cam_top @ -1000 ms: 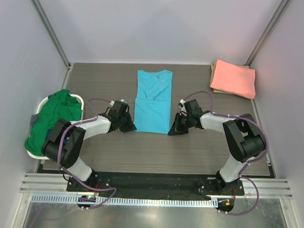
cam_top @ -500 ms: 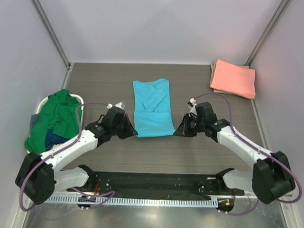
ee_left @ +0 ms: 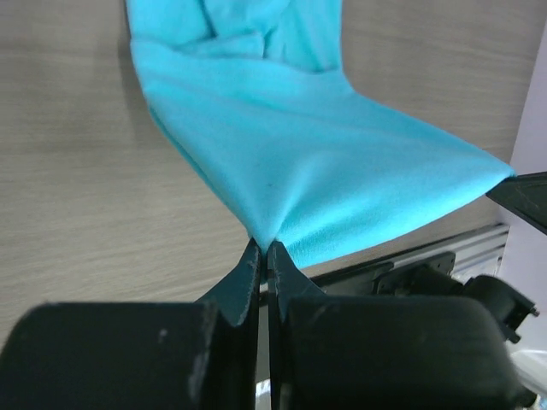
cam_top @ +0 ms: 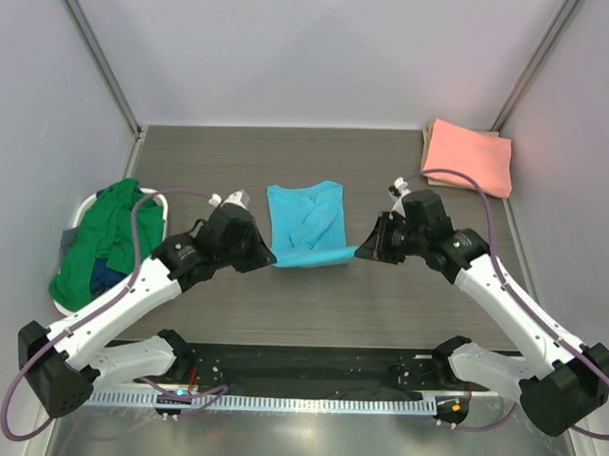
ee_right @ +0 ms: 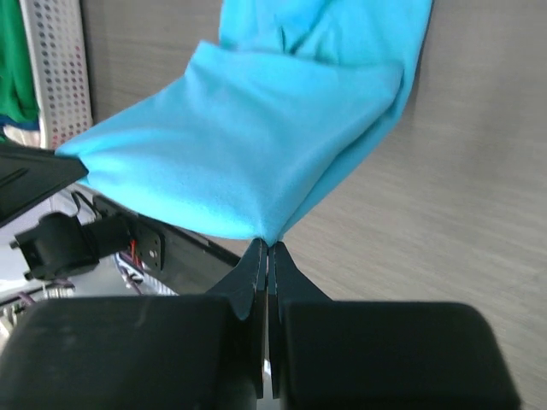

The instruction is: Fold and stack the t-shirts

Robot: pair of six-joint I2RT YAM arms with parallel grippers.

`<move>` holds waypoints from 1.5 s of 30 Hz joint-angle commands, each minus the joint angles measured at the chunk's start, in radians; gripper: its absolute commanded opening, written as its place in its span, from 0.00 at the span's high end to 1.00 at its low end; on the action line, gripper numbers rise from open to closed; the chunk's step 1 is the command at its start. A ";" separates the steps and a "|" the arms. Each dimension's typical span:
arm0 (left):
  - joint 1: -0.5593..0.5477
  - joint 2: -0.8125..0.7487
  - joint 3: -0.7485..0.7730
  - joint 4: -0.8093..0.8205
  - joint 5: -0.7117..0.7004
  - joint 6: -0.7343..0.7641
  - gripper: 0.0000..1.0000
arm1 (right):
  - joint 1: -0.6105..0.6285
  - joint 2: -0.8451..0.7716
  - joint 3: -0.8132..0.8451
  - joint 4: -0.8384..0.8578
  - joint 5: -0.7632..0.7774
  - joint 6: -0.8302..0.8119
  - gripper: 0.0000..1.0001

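Overhead, your left hand [cam_top: 264, 258] and right hand [cam_top: 364, 253] each pinch a near corner of the sky-blue t-shirt [cam_top: 307, 216], lifted above the counter [cam_top: 207, 165], its far half lying flat. Left wrist: jaws clamped on the hem corner. Right wrist: likewise closed on cloth. You're mid-fold, I judge; next carry the hem far over the collar, evenly, then release.
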 commanded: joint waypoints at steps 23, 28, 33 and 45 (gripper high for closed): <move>0.381 0.648 0.596 -0.047 0.219 0.261 1.00 | -0.189 0.718 0.744 -0.060 0.021 -0.234 0.99; 0.421 0.748 0.655 -0.047 0.254 0.267 1.00 | -0.206 0.827 0.847 -0.062 0.015 -0.230 0.99; 0.447 0.866 0.748 -0.057 0.265 0.287 1.00 | -0.209 0.960 0.970 -0.062 -0.002 -0.217 0.99; 0.510 1.075 0.963 -0.106 0.308 0.295 0.99 | -0.229 1.195 1.217 -0.076 -0.031 -0.195 0.99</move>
